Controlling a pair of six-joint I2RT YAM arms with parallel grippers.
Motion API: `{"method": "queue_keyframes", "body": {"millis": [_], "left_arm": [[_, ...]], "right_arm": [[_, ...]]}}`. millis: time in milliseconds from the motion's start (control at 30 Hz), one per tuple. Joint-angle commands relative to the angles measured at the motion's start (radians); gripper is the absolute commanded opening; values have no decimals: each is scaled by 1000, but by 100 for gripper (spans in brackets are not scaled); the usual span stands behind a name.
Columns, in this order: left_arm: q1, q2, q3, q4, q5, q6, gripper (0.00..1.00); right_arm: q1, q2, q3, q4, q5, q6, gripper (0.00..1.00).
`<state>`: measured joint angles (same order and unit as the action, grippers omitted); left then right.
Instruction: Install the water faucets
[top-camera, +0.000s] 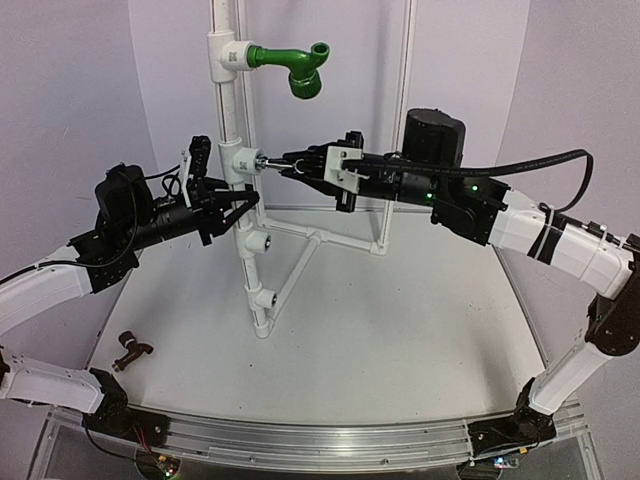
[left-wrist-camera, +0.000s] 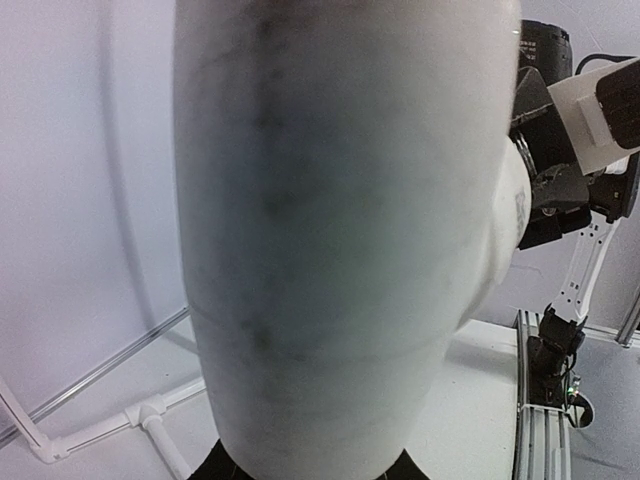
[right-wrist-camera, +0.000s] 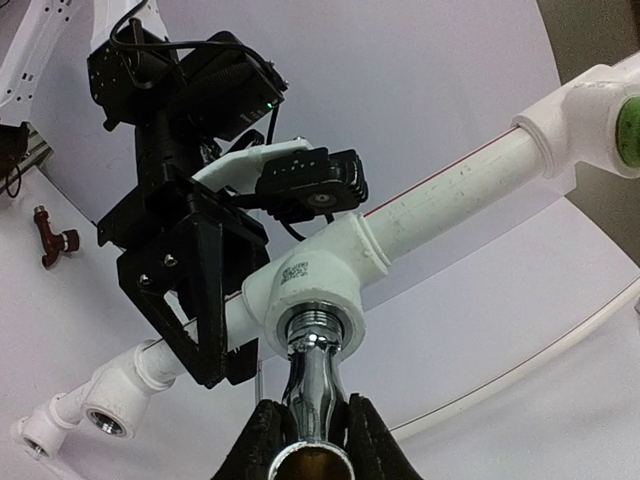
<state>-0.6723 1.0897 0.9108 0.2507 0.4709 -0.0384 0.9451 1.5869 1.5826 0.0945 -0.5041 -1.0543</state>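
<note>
The shiny chrome water faucet has its threaded end in a white tee fitting on the upright white pipe. My right gripper is shut on the faucet's body, both black pads pressed against it; in the top view the right gripper reaches in from the right toward the chrome faucet. My left gripper is shut on the upright pipe just below that tee. That pipe fills the left wrist view. The dark reddish-brown faucet lies on the table at the near left.
A green water faucet sticks out of the top tee. Two lower tees face right with bare openings. White base pipes run along the table behind the upright. The curved white backdrop stands close behind.
</note>
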Motion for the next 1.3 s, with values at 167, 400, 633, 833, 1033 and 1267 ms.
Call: {"method": "queue_keyframes", "body": {"millis": [167,400,633,833,1033,1267], "left_arm": [[-9,47,4,-172,53,-127,0],[-9,57,9,-173,54,-126,0],[-9,73,16,-176,54,-119,0],[-9,82,22,-181,61,-113,0],[-9,89,26,-186,70,-103,0],[-9,107,38,-200,70,-85,0]], "right_arm": [[7,30,35,76,8,96,0],[32,25,30,77,44,348,0],[39,24,44,74,75,776,0],[39,40,105,13,70,1151,0],[40,70,131,1,32,1554,0],[28,106,157,-12,-15,2051,0]]}}
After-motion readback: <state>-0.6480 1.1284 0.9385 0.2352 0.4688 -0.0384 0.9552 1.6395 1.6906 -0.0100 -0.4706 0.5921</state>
